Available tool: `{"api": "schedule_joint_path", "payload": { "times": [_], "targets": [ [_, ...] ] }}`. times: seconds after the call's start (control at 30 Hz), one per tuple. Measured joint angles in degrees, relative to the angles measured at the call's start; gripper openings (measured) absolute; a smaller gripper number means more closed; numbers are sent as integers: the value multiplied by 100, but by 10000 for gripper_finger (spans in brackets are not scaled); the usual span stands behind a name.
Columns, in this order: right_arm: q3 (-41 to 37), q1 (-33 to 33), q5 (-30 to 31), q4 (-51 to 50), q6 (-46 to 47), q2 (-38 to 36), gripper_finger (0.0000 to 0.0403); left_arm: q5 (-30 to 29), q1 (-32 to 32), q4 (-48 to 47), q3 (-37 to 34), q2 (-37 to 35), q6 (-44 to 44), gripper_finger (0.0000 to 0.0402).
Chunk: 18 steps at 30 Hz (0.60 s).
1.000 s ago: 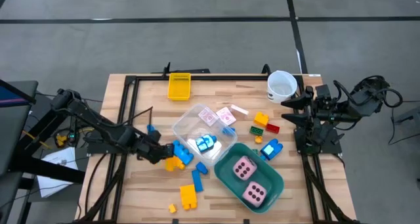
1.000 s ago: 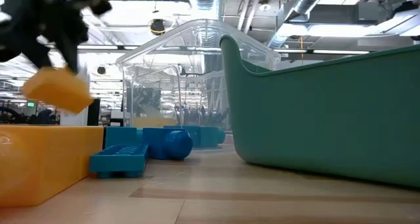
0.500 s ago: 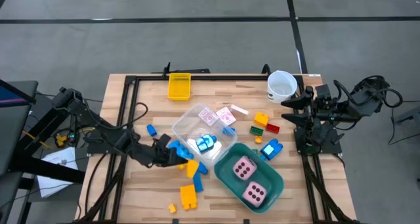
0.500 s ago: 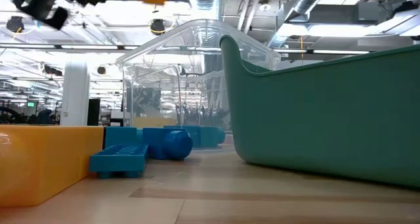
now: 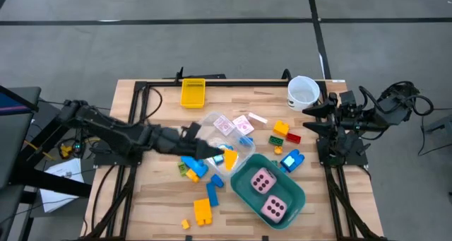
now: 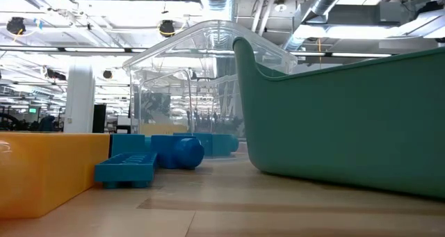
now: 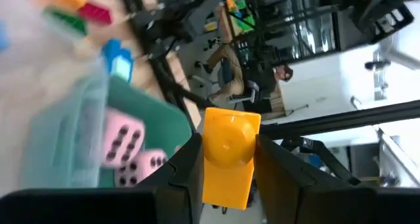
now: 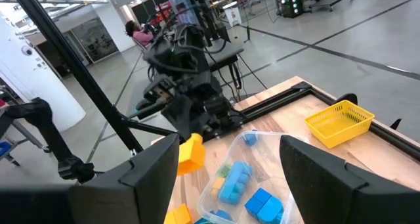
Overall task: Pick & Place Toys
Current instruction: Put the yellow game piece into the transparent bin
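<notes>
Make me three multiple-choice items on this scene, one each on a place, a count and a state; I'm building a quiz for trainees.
1. Where are the pink dice?
A. in the teal tub
B. in the clear box
C. in the white cup

2. How many pink dice show?
A. one
B. two
C. four

3. What is the left claw doing?
A. hanging empty
B. gripping a yellow brick
C. gripping a card

Answers:
1 A: both dice lie inside the tub.
2 B: two dotted faces show from above.
3 B: the left wrist view shows the brick between the claw's fingers.

We see bright, even overhead ceiling light (image 6: 167, 27), soft shadows on the worktop (image 5: 162, 198), and motion blur in the left wrist view.
</notes>
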Motion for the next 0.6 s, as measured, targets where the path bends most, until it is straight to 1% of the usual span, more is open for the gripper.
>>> {"api": "schedule_joint_path", "payload": {
  "times": [0.1, 0.3, 0.47, 0.6],
  "targets": [
    [0, 0, 0, -1, -25, 0, 254, 451, 379, -278, 662, 448, 525, 102],
    [0, 0, 0, -4, -47, 0, 254, 1167, 992, -1726, 2042, 1369, 1212, 102],
    [0, 0, 0, -8, -47, 0, 254, 1251, 1243, -3102, 3037, 1868, 1672, 102],
    [0, 0, -2, -40, -50, -11, 254, 951, 1292, -4658, 3572, 2093, 1744, 102]
  ]
}}
